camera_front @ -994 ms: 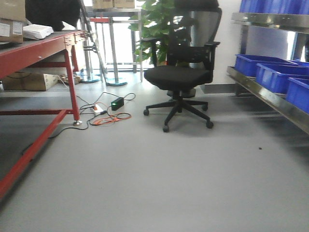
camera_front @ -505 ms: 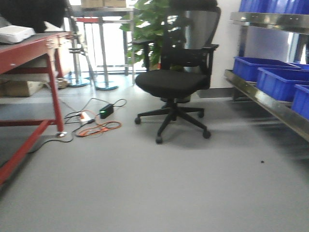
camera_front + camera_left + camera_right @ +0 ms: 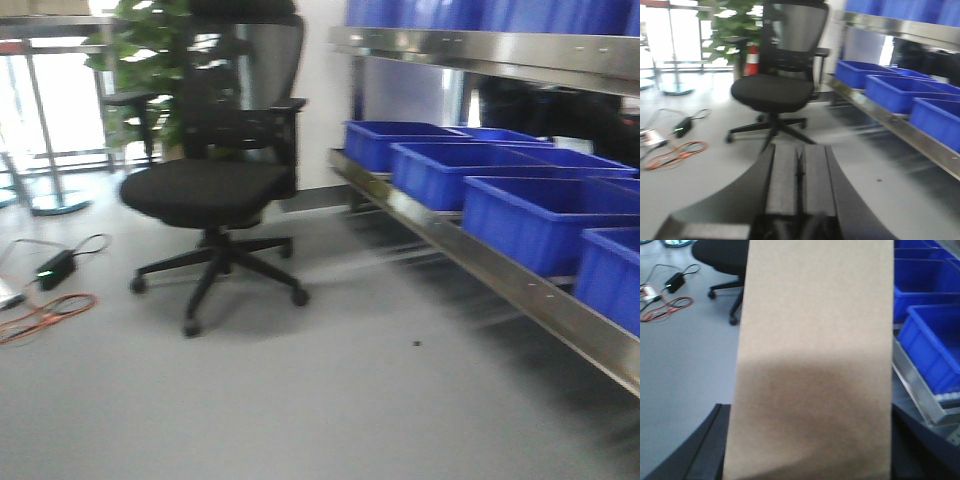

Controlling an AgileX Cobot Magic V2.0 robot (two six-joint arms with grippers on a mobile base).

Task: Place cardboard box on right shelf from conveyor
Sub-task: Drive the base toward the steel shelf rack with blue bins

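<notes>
Grips the cardboard box (image 3: pixel 815 360) in the right gripper (image 3: pixel 807 420), clamped across the narrow width, with dark fingers (image 3: pixel 705 450) flanking both lower sides in the right wrist view; judged closed firmly on it, without a clear sight of the contact itself. Holds the box lengthwise, pointing out ahead of the wrist, probably to feed it end first over a lip. Carries it in the air above the floor (image 3: pixel 350 400), near the front lip of the right shelf (image 3: pixel 500 275), not yet on it. Shows the left gripper (image 3: pixel 799 170) pressed fully together, pads (image 3: pixel 782 175) touching, with nothing between; likely parked low to stay clear of the loaded arm. Faces the shelf at a slant, with blue bins (image 3: pixel 520 215) side by side along its front lip, leaving little bare steel there. Finds no conveyor in any view. Leaves the office chair (image 3: pixel 205 190) and cables (image 3: pixel 45 315) well apart to the left. Judges pickup done and release pending. Calls for choosing a free stretch or the upper level (image 3: pixel 480 45), relying on the front view, given the cardboard blocking most of the right wrist view
</notes>
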